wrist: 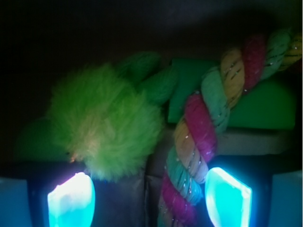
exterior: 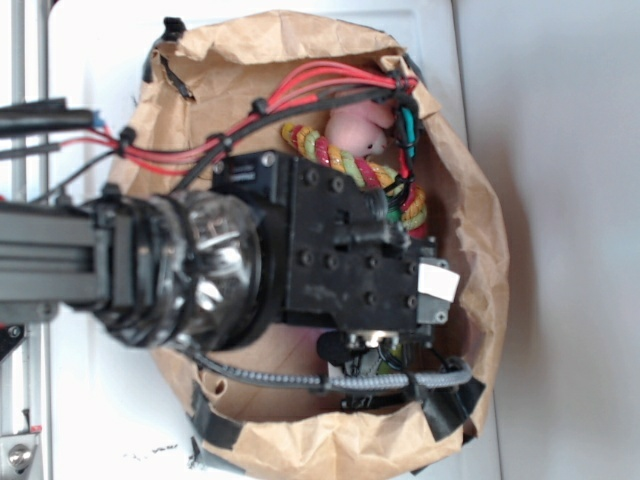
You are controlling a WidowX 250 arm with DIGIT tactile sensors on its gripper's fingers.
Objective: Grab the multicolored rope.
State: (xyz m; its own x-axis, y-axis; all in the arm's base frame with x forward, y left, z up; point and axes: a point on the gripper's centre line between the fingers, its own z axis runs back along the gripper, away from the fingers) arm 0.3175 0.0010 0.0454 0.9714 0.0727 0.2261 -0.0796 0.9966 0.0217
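Note:
The multicolored rope point(wrist: 201, 137), twisted in pink, yellow and light green strands, runs from the upper right of the wrist view down between my fingers. It lies close against the right fingertip point(wrist: 227, 196), while the left fingertip point(wrist: 71, 201) stands well apart from it. My gripper point(wrist: 149, 198) is open, lowered around the rope inside the dark bag. In the exterior view a stretch of the rope point(exterior: 340, 160) curves out from behind the black gripper body point(exterior: 350, 250), which hides the fingers.
A fuzzy green plush toy point(wrist: 106, 125) sits just above the left fingertip. A green block point(wrist: 265, 106) lies under the rope's far part. A pink plush toy point(exterior: 360, 130) rests beside the rope. The brown paper bag point(exterior: 470, 200) walls everything in.

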